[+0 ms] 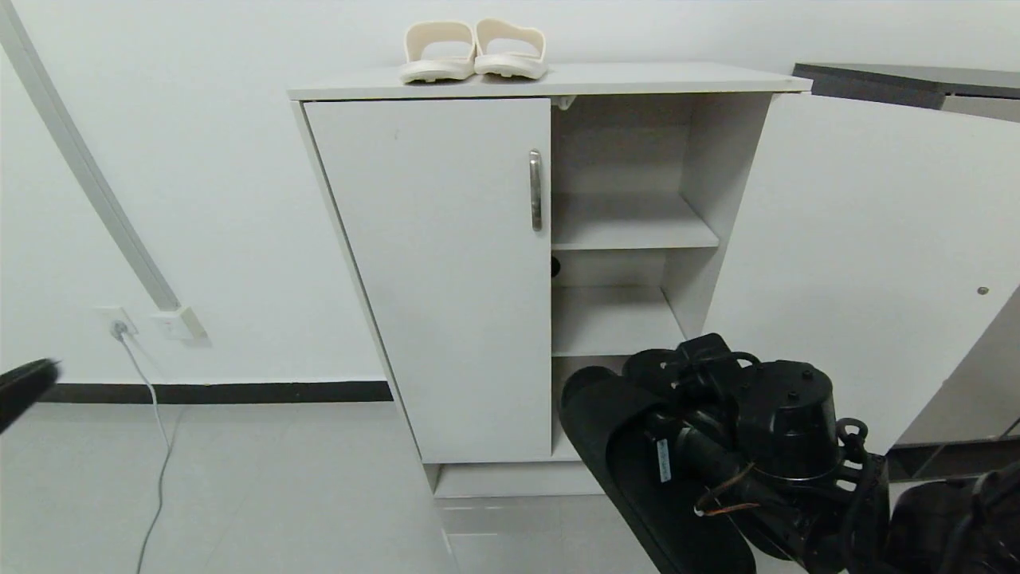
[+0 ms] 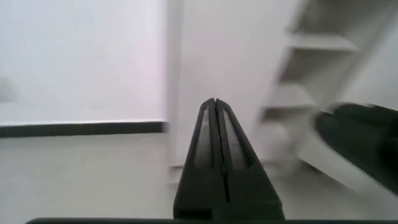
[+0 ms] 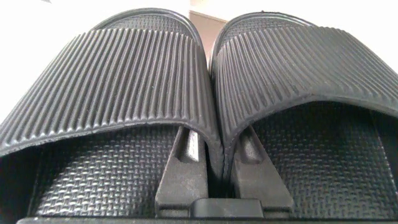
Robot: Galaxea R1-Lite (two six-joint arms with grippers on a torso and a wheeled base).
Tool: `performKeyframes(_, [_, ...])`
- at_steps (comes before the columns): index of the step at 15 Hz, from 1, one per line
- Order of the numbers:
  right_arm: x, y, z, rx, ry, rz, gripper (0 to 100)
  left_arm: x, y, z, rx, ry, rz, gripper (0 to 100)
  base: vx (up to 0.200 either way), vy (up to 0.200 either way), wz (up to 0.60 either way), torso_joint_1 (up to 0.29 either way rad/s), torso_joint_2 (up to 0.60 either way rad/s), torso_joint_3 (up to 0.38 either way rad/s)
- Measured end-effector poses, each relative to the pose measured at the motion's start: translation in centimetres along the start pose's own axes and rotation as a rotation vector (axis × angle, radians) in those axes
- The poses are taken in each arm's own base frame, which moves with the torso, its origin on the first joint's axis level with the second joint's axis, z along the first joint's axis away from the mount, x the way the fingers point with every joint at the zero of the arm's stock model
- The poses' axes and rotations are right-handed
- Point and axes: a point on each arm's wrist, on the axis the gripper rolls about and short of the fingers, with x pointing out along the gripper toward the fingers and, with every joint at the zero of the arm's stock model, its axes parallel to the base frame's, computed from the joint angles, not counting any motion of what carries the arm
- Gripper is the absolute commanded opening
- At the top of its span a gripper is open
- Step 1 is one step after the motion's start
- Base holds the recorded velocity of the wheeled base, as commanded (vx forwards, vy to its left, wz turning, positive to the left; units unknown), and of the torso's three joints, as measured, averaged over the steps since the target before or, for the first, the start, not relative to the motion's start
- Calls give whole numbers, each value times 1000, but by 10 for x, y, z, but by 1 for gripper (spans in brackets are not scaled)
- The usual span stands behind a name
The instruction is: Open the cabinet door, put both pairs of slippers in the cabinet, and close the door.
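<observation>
Nearest, the right gripper (image 3: 219, 163) is seen pinching the pair of black slippers (image 3: 143, 68). One finger is set inside each slipper, and the two inner strap edges are pressed together between them. In the head view the black slippers (image 1: 629, 446) are held by the right gripper (image 1: 692, 414) above the floor (image 1: 279, 494), just before the low part of the cabinet's open side.

The left gripper (image 2: 215, 112) is held off to the left, apart from the cabinet, with its fingers pressed together on nothing.

Beyond them the cabinet (image 1: 358, 84) is seen standing against the wall (image 1: 199, 159). Its left door (image 1: 430, 279) is closed, with an upright metal handle (image 1: 535, 191) at its inner edge. Its right door (image 1: 861, 263) is swung wide open to the right. Two bare shelves (image 1: 629, 227) are exposed in the opened half, one above the other, with a lower compartment beneath them partly hidden by the held pair.

On the cabinet's top, toward the back, the cream slippers (image 1: 474, 52) are set side by side, touching.

Farther left, a socket (image 1: 119, 327) is mounted low on the wall, and a cable (image 1: 159, 430) is trailed from it down to the floor.
</observation>
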Motion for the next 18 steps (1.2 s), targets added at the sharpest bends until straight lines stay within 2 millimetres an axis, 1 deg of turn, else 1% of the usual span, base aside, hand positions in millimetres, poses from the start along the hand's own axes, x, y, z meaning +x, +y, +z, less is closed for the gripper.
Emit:
performKeyframes(2, [6,-1,-4,-3,15,-9,0,-31,10,-20,21,-14,127,0,0,0,0,0,0,0])
performKeyframes(4, [8,-1,-6,-6,24,-12,0,-59,13,-53,41,-6,209,0,0,0,0,0,0,0])
performKeyframes(5, [9,0,-8,-8,28,-12,0,-67,14,-71,46,1,238,0,0,0,0,0,0,0])
performKeyframes(6, [9,0,-8,-9,30,-14,0,-72,14,-94,52,23,261,0,0,0,0,0,0,0])
performKeyframes(8, [9,0,-10,-11,35,-13,0,-73,14,-128,70,49,242,0,0,0,0,0,0,0])
performKeyframes(9, [10,-1,-10,-9,35,-15,0,-72,13,-135,78,5,207,0,0,0,0,0,0,0])
performKeyframes(11, [11,1,-12,-12,41,-13,0,-71,11,-150,97,30,105,0,0,0,0,0,0,0])
performKeyframes(12, [12,1,-14,-14,48,-14,0,-72,10,-152,105,31,46,0,0,0,0,0,0,0])
performKeyframes(14, [17,3,-15,-11,48,-14,0,-72,10,-154,101,32,45,0,0,0,0,0,0,0])
performKeyframes(16, [31,9,-13,31,33,-28,0,-72,10,-155,61,29,50,0,0,0,0,0,0,0])
performKeyframes(17, [39,12,-11,49,21,-56,0,-72,10,-155,57,28,50,0,0,0,0,0,0,0])
performKeyframes(18, [49,16,-12,55,12,-124,0,-72,10,-155,57,27,50,0,0,0,0,0,0,0])
